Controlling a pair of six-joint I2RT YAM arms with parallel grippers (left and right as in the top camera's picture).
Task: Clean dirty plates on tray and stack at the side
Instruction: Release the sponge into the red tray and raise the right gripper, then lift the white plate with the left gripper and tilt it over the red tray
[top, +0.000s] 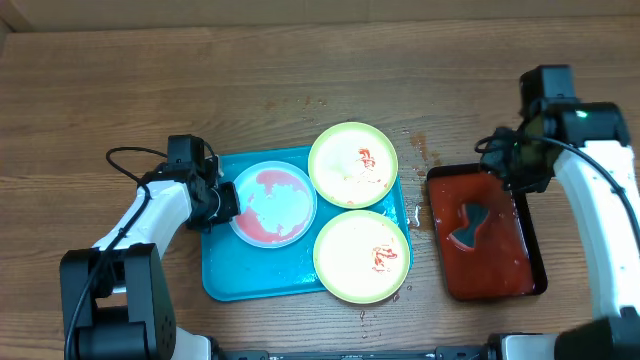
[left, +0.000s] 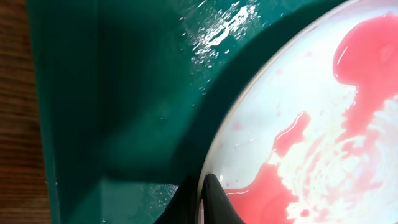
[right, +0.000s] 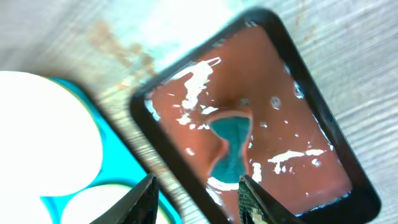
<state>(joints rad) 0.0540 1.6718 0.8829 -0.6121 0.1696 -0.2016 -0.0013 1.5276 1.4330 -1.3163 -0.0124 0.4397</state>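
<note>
The turquoise tray holds three dirty plates. At its left lies a pale blue-white plate pooled with red sauce. Two lime-rimmed cream plates with small red smears lie on the right. My left gripper is shut on the pale plate's left rim. In the left wrist view the rim sits pinched in the left gripper, with the plate above the tray floor. My right gripper hovers open and holds nothing; in the right wrist view the right gripper straddles the red tray's left rim.
A dark red, black-rimmed tray full of red liquid stands right of the turquoise tray. A teal sponge lies in it. Red splashes dot the wood between the two trays. Bare wooden table surrounds both.
</note>
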